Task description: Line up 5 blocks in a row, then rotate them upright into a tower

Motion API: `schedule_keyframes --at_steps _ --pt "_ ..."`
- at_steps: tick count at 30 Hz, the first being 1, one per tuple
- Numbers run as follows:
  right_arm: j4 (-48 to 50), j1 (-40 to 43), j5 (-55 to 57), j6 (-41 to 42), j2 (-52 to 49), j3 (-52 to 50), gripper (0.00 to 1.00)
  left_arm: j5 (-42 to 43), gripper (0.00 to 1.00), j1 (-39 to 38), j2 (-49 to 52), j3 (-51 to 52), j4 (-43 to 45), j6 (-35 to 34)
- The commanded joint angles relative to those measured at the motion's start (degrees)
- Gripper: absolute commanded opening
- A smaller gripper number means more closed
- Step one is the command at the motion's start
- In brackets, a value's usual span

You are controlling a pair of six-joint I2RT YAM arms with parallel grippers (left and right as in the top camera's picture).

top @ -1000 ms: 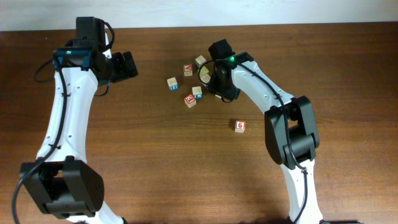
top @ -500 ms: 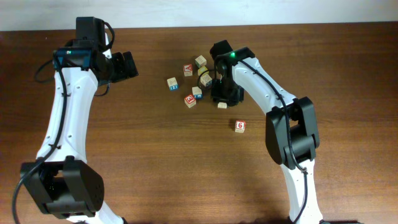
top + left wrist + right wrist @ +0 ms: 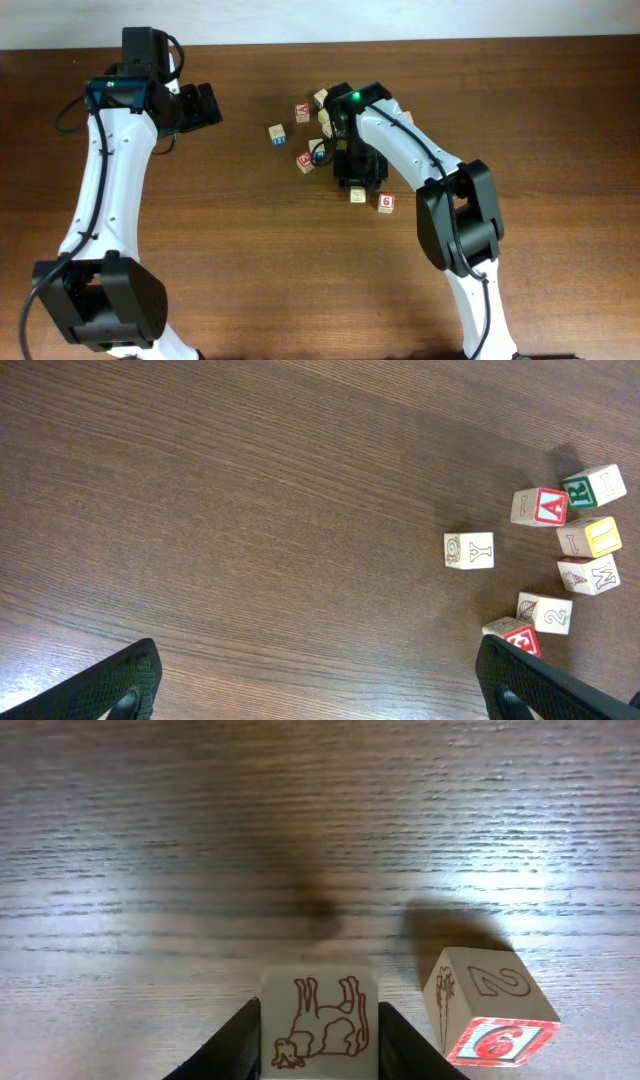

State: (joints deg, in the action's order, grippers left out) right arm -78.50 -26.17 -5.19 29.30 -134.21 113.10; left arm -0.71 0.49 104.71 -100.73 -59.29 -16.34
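My right gripper [image 3: 320,1045] is shut on a pale block [image 3: 320,1020] with a red outlined animal on it, low over the table. Just to its right stands the block with the red "6" [image 3: 490,1012], apart from the held one. From overhead, the held block [image 3: 358,194] lies beside the "6" block [image 3: 386,202], and my right gripper [image 3: 356,186] is over it. More blocks form a cluster [image 3: 302,112] [image 3: 277,134] [image 3: 306,161] behind it. My left gripper [image 3: 205,103] stands open at the far left, holding nothing, with a lone "Y" block [image 3: 468,549] ahead of it.
A cube with a yellow face [image 3: 590,537] sits in the cluster between a red "A" cube [image 3: 540,507] and an "M" cube [image 3: 588,574]. My right arm [image 3: 400,140] arches over the cluster's right side. The table's back edge [image 3: 400,40] runs along the top.
My right gripper has moved from the cluster toward the front with the animal block in it, ending beside the "6" block. The left arm has not moved.
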Motion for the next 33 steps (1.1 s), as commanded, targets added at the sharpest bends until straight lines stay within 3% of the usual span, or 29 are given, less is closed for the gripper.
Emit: schedule_keyframes --at_steps 1,8,10,22,29,33 --pt "-0.20 -0.15 2.89 -0.35 -0.74 -2.40 0.36 -0.59 0.99 0.02 0.31 -0.94 0.09 -0.76" --pt "-0.50 -0.02 3.32 -0.39 -0.74 -3.06 0.36 -0.59 0.99 0.02 0.31 -0.94 0.09 -0.76" --pt "-1.09 0.00 3.32 -0.39 -0.74 -3.02 0.42 -0.59 0.99 0.02 0.31 -0.94 0.09 -0.79" --pt "-2.80 -0.11 1.36 -2.45 -0.46 2.38 0.41 -0.59 0.99 0.02 0.31 -0.94 0.09 -0.79" --pt "-2.71 -1.79 -2.14 -3.63 -0.42 2.84 0.17 -0.59 0.99 0.02 0.31 -0.94 0.09 -0.76" --pt "-1.90 -4.33 -1.81 -3.58 -0.42 1.40 0.14 -0.59 0.99 0.02 0.31 -0.94 0.09 -0.76"
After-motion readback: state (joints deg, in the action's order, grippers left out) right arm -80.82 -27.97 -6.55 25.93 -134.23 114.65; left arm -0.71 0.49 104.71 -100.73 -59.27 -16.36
